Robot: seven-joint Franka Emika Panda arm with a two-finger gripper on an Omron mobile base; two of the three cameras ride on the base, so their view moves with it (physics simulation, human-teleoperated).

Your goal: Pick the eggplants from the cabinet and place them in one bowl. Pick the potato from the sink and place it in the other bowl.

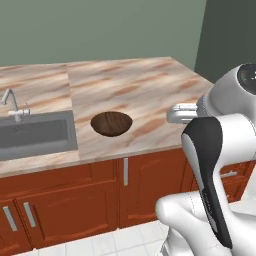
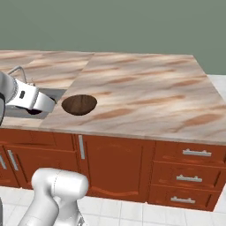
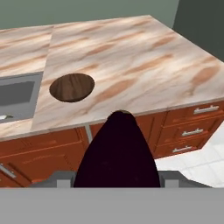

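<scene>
Between the gripper's [image 3: 117, 186] jaws, at the bottom of the hand view, sits 1 dark purple-black eggplant [image 3: 116, 153], clenched from both sides and bulging up past the fingers, with the fingertips showing on either side of it. Ahead of the hand and slightly to its left, the wide, shallow dark brown bowl [image 3: 72, 87] rests on the marbled countertop [image 3: 131, 65], well apart from the held eggplant. Further left of the bowl lies the dark grey sink [image 3: 17, 94], its basin set into the counter, with the slim silver faucet [image 1: 11, 102] at its back edge in the left base view. Below the hand run the reddish-brown base cabinets [image 3: 48, 148], and to its right a stack of drawers [image 3: 192, 131] with silver handles.
</scene>
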